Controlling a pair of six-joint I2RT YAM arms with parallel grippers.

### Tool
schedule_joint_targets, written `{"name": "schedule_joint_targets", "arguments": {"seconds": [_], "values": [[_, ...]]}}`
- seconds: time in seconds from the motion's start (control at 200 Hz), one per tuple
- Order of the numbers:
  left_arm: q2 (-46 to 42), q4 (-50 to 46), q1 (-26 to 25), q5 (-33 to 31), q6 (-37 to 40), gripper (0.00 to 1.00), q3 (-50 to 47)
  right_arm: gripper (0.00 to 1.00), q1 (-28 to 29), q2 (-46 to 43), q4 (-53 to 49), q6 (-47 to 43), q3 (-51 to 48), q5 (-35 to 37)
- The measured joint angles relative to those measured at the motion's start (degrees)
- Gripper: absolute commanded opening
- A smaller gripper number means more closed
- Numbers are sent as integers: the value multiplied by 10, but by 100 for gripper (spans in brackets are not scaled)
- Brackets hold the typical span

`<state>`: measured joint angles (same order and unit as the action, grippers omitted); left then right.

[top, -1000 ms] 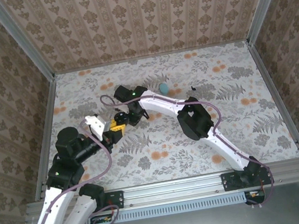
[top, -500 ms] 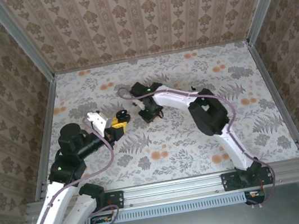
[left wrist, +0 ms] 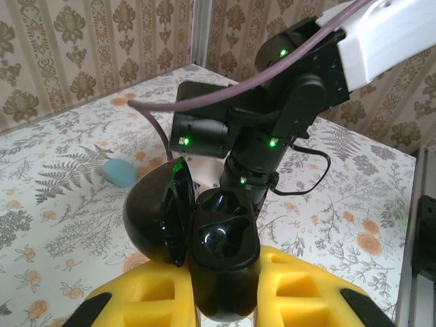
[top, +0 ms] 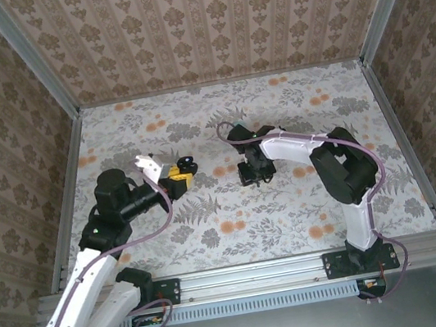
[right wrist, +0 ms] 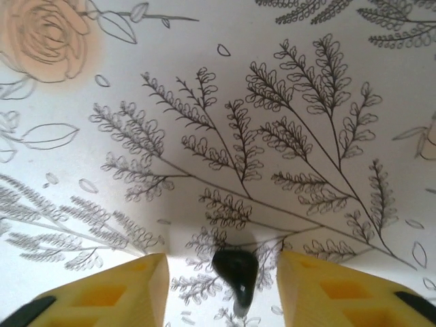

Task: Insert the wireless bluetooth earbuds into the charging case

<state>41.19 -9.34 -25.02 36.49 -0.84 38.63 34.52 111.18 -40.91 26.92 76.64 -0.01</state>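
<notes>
My left gripper (left wrist: 225, 289) is shut on the charging case (left wrist: 221, 235), a black shell held upright between the yellow pads with its lid (left wrist: 153, 218) swung open to the left. Its two wells are dark and glossy, and I cannot tell whether either holds an earbud. From above, the left gripper (top: 178, 175) holds the case (top: 188, 165) left of centre. My right gripper (top: 254, 173) points down at the table. In its wrist view a single black earbud (right wrist: 236, 272) lies on the cloth between the open yellow fingers (right wrist: 320, 289), clear of both.
A small teal egg-shaped object (left wrist: 119, 172) lies on the floral cloth beyond the case, to the left. The right arm's wrist (left wrist: 272, 129) hangs close behind the open case. Patterned walls (top: 204, 24) enclose the table on three sides.
The right arm has swung away from the left gripper, rightward and toward the near side, and its jaws have opened over the earbud. The left gripper has shifted slightly right, holding the case.
</notes>
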Motion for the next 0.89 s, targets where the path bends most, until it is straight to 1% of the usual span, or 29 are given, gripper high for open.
{"name": "schedule_joint_targets", "arguments": {"seconds": [0.165,0.315,0.62,0.895], "values": [[0,0,0,5,0,0,0,50,-16,-57,1,19,0,-13],[-2,3,0,6,-4,0,-1,44,-29,-75,-5,16,8,-19],[-2,9,0,6,-7,0,-7,43,-23,-10,-70,13,61,-21],[1,11,0,6,-7,0,-7,39,-4,46,-106,-1,103,-21]]}}
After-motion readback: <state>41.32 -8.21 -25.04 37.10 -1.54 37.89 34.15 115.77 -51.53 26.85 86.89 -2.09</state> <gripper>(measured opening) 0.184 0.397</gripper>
